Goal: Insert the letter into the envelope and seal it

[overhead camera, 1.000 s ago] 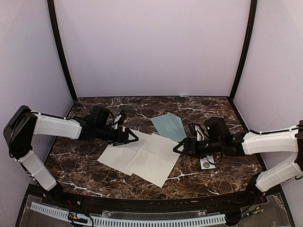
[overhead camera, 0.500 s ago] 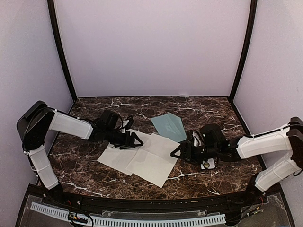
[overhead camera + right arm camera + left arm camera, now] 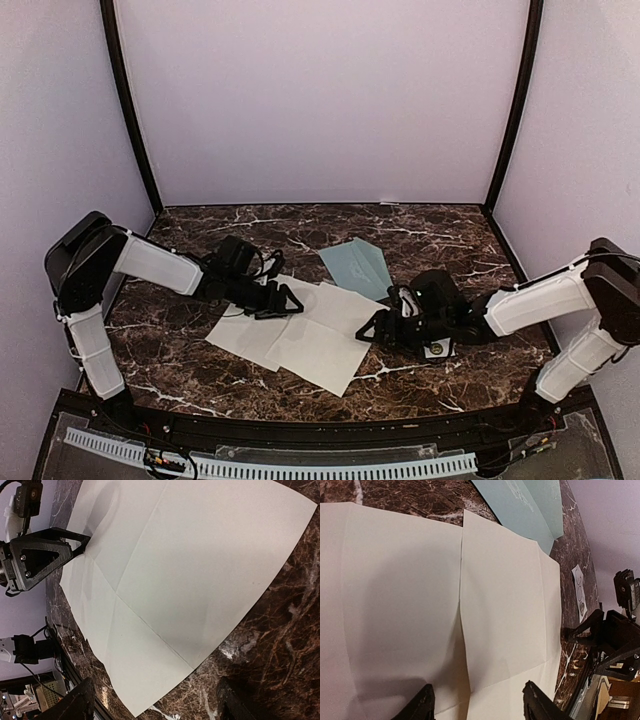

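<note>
Left hand (image 3: 285, 301), spread wide, has moved over the letter (image 3: 300, 335); right hand (image 3: 368, 329), also spread, has reached its right edge.

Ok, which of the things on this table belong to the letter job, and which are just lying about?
Job in hand: letter, envelope, small white strip with circles, left pincer, right pincer.
Lying about: nothing.

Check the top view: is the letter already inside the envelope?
No: the letter lies spread open on the table, with the envelope lying empty at its far edge.
</note>
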{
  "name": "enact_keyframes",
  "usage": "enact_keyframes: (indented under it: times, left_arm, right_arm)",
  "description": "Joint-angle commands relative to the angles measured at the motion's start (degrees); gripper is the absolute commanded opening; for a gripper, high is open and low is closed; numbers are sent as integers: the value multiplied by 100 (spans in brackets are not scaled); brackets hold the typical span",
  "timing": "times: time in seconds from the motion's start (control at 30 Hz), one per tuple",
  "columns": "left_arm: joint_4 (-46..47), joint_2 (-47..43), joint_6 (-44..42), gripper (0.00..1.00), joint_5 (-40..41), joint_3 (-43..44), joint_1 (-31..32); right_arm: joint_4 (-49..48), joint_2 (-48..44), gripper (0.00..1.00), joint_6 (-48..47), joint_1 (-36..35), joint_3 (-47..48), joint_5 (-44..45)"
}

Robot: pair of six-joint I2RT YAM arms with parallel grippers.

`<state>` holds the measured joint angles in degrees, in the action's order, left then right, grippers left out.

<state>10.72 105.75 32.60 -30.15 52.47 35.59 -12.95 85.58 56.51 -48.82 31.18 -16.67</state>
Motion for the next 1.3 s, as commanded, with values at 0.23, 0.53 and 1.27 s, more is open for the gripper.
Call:
enact_keyframes:
  times: [0.23,0.53,1.27]
  left_arm:
    - [241,266,136,55,-261,98,80]
    - [382,283,339,51,-439,74,131]
    - [1255,44,1114,43,-959,-277,141]
  right_arm:
    - [-320,381,80,139,-84,179,-23]
    - [-470,606,80,185,-111,196,-76]
    - [-398,784,79,167,-128,232,-23]
